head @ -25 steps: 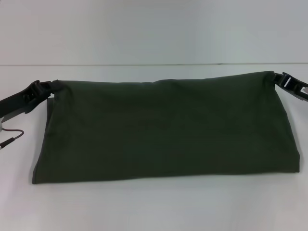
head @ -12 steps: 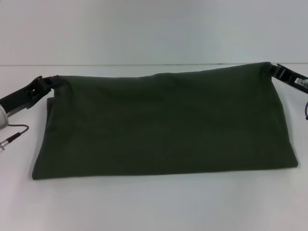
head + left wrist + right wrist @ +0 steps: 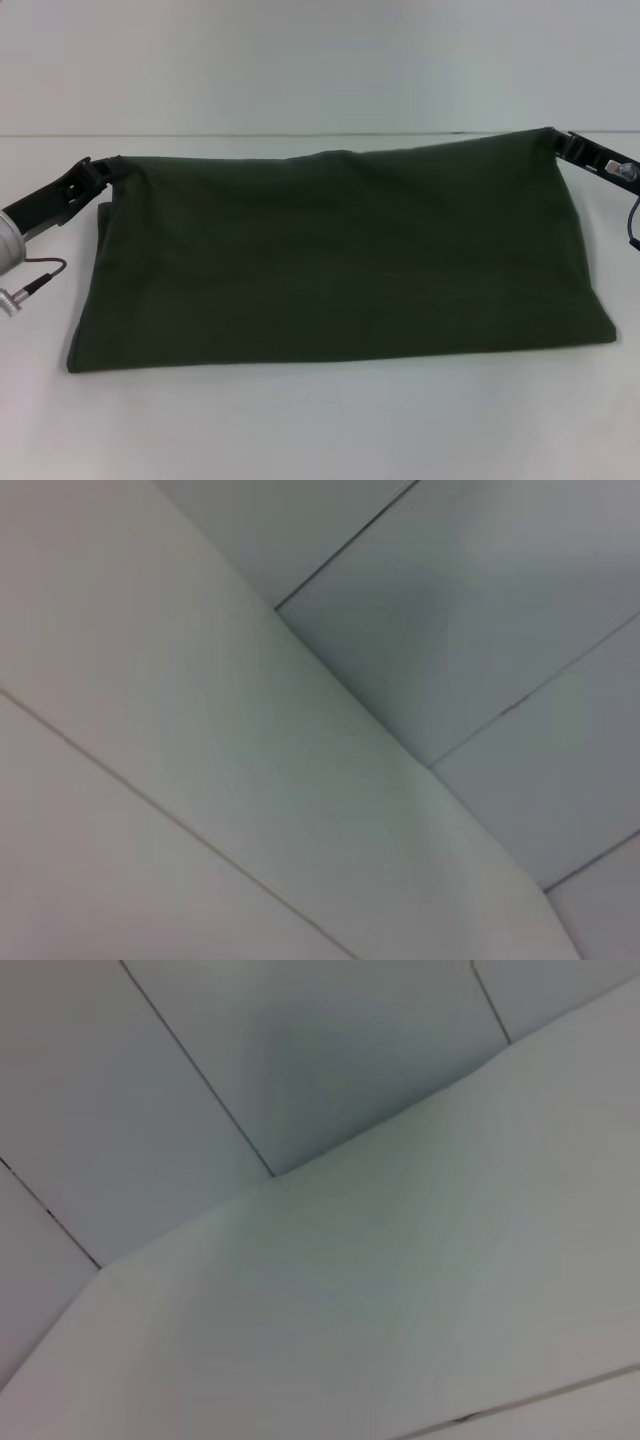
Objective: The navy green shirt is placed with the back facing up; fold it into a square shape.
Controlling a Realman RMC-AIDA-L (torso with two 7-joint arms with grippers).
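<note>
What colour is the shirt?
Plain dark olive green, no pattern showing on the shirt; best in the head view.

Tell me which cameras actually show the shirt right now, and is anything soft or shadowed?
Head view: the shirt shows whole, evenly lit but slightly soft, with a thin shadow along its near edge; left gripper and right gripper pinch its far corners. Left and right wrist views: only pale panels with dark seams, no cloth.
</note>
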